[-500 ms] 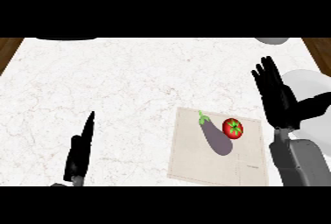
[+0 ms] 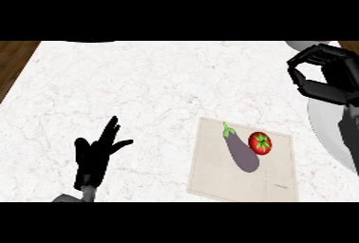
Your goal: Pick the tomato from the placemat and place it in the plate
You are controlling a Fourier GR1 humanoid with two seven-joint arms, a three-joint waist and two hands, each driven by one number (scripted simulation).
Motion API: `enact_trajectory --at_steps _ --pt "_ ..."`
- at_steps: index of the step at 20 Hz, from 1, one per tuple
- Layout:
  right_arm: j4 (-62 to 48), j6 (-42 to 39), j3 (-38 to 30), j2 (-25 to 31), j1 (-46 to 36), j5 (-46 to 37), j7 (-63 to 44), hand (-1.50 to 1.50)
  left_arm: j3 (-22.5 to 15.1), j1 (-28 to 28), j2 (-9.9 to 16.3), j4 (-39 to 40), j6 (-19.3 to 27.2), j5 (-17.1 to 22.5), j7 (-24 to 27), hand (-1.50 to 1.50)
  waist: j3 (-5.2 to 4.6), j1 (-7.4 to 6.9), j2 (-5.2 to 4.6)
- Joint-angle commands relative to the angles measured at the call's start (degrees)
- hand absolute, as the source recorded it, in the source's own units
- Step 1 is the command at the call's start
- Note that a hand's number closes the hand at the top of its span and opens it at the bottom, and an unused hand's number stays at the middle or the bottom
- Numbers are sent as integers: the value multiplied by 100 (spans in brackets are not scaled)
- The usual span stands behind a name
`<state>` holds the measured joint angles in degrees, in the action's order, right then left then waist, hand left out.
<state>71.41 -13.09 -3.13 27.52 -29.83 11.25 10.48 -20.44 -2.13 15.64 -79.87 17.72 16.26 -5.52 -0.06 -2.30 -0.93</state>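
A: Tomato (image 2: 260, 143) sits on the beige placemat (image 2: 242, 182), upper right part, just beside the eggplant (image 2: 240, 153) on its left, maybe touching, can't tell. Untouched, so the pick looks not yet started.

B: Plate?

A: White plate (image 2: 329, 135) at the right edge, partly cut off and partly under the right forearm, close beside the mat. Short carry, probably why the right side gets the job.

B: Right hand pose?

A: Right hand (image 2: 324, 71) is up near the top right corner, above the plate, well apart from the tomato. Fingers curled in with the thumb, nothing inside them.

B: Left?

A: Left hand (image 2: 95, 156) lower left over bare marble counter (image 2: 126, 85), fingers straight and spread, thumb out, holding nothing. Looks parked out of the way.

B: Risk?

A: Eggplant so close may get nudged on the grasp.
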Motion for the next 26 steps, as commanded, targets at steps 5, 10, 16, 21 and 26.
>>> enact_trajectory --at_steps 5,10,16,21,26 --pt "-2462 -1226 -472 308 -342 -174 2736 -150 403 -194 180 42 -494 459 -366 0 22 31 6" --pt "-3080 -1767 -227 944 -611 -891 3383 -150 252 -42 52 -96 -477 264 -420 0 14 113 51" --pt "-2318 -1903 1014 1634 -828 -2161 2953 -150 334 40 30 54 -520 295 -230 0 1 122 61" --pt "-1900 -1595 1566 1437 -726 -2747 2790 -150 490 -52 79 152 -574 262 -301 0 4 194 84" --pt "-640 -1543 1785 1201 -302 -2932 1675 -150 594 87 36 45 -568 209 -317 0 2 264 116"
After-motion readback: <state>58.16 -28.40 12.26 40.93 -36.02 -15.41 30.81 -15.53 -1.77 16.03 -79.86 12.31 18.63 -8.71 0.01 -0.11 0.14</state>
